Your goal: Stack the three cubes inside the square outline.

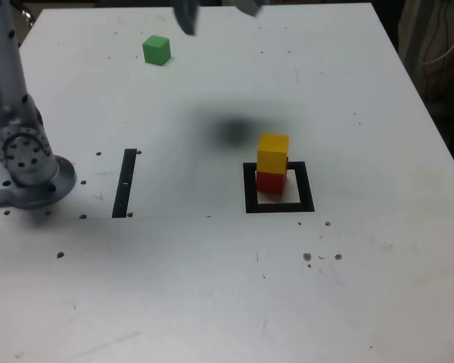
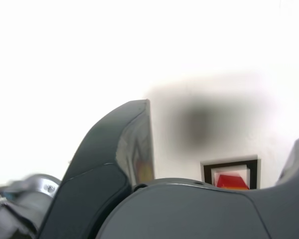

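The square outline (image 1: pixel 279 206) lies on the white table (image 1: pixel 212 287), and everything here is placed from it. Inside its black frame, toward the far edge, the red cube (image 1: pixel 270 181) rests on the white centre, and the yellow cube (image 1: pixel 273 153) sits directly on top of the red one, forming a stack of two. To the exterior view's left of the outline, well apart, a thin black strip (image 1: pixel 125 183) lies flat on the table, and further left stands the arm's grey base (image 1: pixel 26 170). Beyond the outline a blurred dark shadow (image 1: pixel 231 130) falls on the table. Far past it, toward the exterior view's left, the green cube (image 1: pixel 157 50) sits alone on the table. Above the table just beyond the outline the pincer (image 1: pixel 216 11) hangs with its jaws spread wide, holding nothing; the wrist view shows the outline and red cube between the jaws.
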`<state>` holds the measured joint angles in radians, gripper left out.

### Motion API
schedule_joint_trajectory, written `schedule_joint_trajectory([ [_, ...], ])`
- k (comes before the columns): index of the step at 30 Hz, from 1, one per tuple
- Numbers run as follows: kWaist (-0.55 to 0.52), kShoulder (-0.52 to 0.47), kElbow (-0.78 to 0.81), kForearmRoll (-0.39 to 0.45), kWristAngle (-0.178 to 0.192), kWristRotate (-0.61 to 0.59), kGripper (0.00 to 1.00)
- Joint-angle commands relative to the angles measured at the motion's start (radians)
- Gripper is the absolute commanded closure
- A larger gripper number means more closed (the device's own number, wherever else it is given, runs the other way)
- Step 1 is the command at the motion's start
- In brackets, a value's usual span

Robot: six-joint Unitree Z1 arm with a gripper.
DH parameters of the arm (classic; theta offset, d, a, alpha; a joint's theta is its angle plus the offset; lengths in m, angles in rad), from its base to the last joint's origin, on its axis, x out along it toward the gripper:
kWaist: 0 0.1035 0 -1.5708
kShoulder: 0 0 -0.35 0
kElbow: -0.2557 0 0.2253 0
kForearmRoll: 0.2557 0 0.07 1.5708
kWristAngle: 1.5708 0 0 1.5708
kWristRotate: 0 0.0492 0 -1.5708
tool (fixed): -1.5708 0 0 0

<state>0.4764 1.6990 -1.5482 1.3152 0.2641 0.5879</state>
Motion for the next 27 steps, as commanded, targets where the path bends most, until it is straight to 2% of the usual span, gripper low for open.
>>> schedule_joint_trajectory([
  [1,0.122,0.007,-0.002,-0.004,0.024,0.059,0.01],
  [5,0.259,0.037,-0.013,-0.003,0.05,0.135,0.01],
  [15,0.531,0.179,-0.093,-0.003,0.058,0.309,0.01],
  [21,0.604,0.27,-0.161,-0.028,0.075,0.459,0.0],
  [27,0.61,0.291,-0.148,-0.068,0.081,0.507,0.01],
])
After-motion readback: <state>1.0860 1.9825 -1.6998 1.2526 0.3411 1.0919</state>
